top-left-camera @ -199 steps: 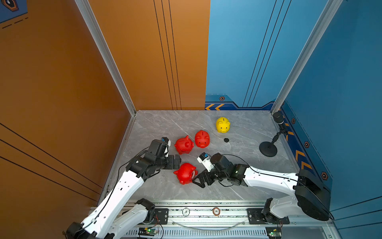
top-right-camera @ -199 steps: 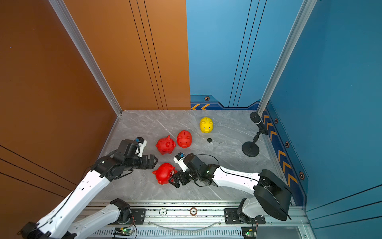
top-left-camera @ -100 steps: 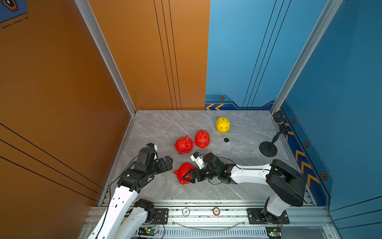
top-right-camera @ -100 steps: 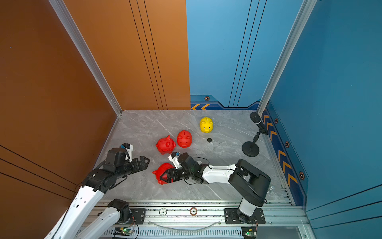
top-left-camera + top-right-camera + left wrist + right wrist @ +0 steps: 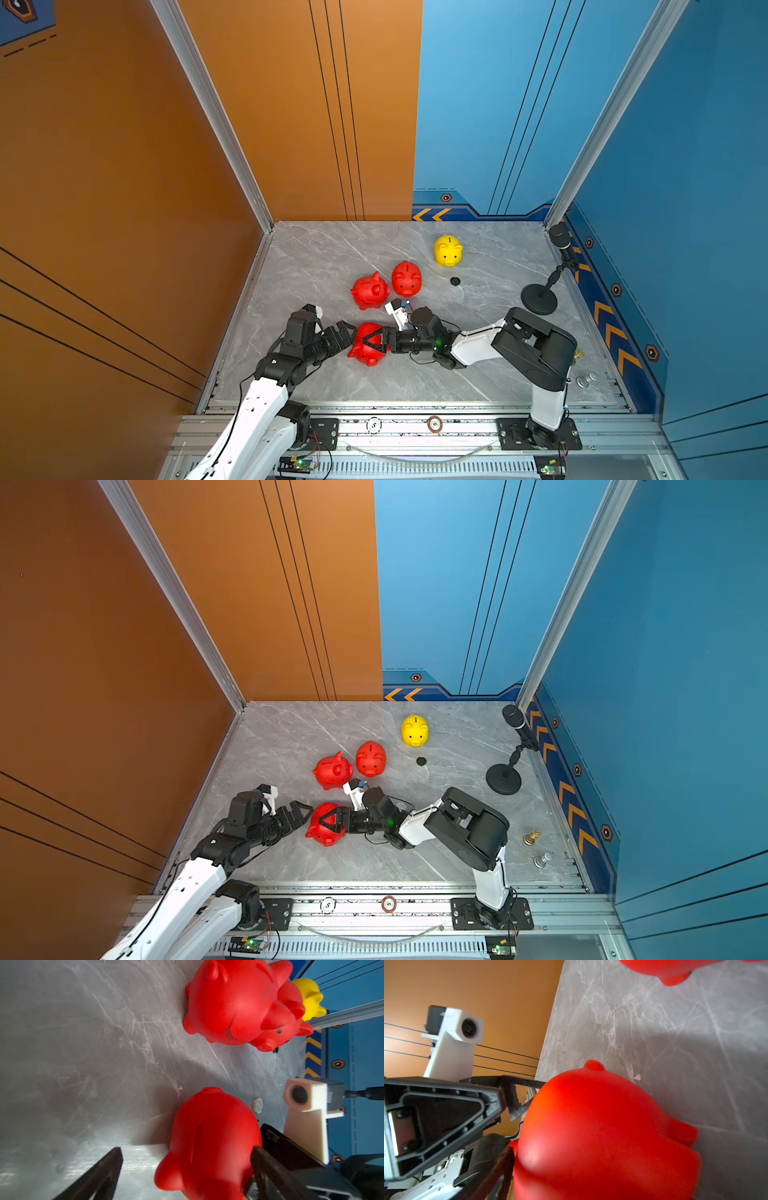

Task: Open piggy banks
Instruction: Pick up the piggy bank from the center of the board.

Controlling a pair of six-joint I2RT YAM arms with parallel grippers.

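1. Since the earlier frame, the right gripper [image 5: 368, 342] has advanced astride the nearest red piggy bank [image 5: 365, 355]; whether it clamps cannot be told.
2. Opposite, the left gripper [image 5: 348, 336] stands wide open.
3. Behind, on the table [image 5: 316, 266]: middle red piggy bank [image 5: 370, 291], rear red piggy bank [image 5: 406, 278], yellow piggy bank [image 5: 448, 250].

At the front of the table [image 5: 316, 266], nearest piggy bank [image 5: 369, 354], between left gripper [image 5: 348, 332] and right gripper [image 5: 366, 338]. Behind it, two piggy banks [image 5: 370, 291] side by side. Farther back and rightward, farthest piggy bank [image 5: 448, 250], plug [image 5: 455, 281] just before it. Microphone stand [image 5: 538, 297] by the right edge.
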